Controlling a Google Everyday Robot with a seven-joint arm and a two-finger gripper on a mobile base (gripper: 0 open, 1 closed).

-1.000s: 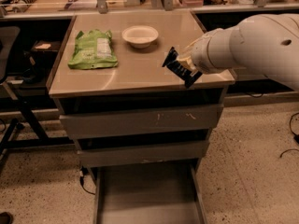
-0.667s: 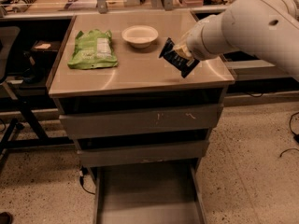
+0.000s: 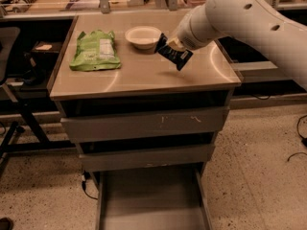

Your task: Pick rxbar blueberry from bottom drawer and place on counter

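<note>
Rxbar blueberry [image 3: 173, 55]: dark wrapper, tilted, over the right half of the surface [image 3: 144, 75], lower corner close to it; contact cannot be told. Hand [image 3: 173, 44]: closed on the bar's upper end, fingers mostly hidden by the white arm reaching in from the right. White bowl [image 3: 143, 36] just left of the bar. Green bag [image 3: 94, 51] lies flat further left. Bottom drawer [image 3: 151, 202]: pulled out below the two upper drawers, floor bare.
</note>
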